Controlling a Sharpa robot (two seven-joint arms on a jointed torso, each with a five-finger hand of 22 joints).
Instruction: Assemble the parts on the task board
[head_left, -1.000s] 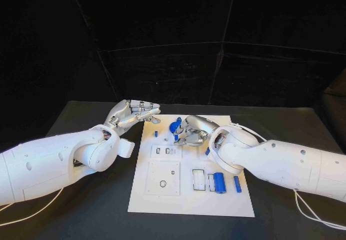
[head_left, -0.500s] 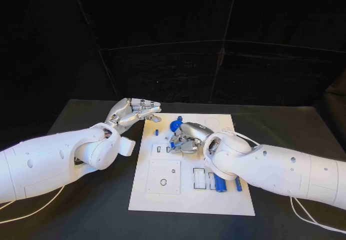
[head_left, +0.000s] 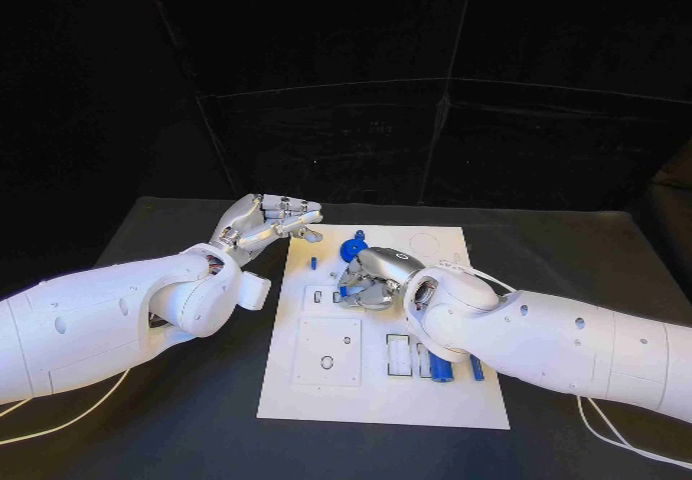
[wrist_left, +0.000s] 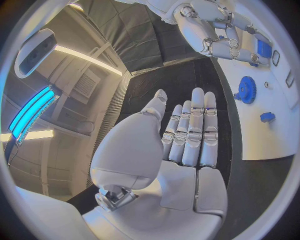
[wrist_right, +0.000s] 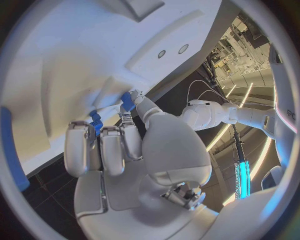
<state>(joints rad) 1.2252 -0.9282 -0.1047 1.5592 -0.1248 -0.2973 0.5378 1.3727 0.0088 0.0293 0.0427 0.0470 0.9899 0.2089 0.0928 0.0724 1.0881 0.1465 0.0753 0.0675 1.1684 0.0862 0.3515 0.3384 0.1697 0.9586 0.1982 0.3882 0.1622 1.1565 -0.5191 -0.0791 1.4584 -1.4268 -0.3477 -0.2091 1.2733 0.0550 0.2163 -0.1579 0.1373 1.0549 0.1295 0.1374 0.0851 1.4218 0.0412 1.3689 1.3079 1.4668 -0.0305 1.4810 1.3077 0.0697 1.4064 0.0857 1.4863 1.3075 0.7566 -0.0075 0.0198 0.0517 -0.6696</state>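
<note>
From the head view, the task board (head_left: 378, 400) is a flat white rectangular plate lying in the middle of the black desk (head_left: 577, 245), with shallow rectangular recesses cut into it; small blue parts sit on it, among them a blue gear (head_left: 353, 247) near its far edge, a thin blue peg (head_left: 313, 264) beside that, and a blue block (head_left: 440, 370) with a slimmer blue bar (head_left: 476, 368) towards its right side; the right hand (head_left: 372, 280) is lowered over the board's middle, its silver fingers curled around a small blue part (head_left: 345, 291); the left hand (head_left: 264, 226) hovers off the board's far left corner, fingers loosely apart and holding nothing.

In the left wrist view, the left hand (wrist_left: 187, 135) has its smooth pale fingers stretched out straight and side by side, empty, above the dark desk; the toothed blue gear (wrist_left: 247, 90) lies on the white board.

In the right wrist view, the right hand (wrist_right: 119, 145) holds its fingers (wrist_right: 80, 147) above the board, pinching what appears to be the blue part (wrist_right: 95, 121), though the grip is partly hidden.
</note>
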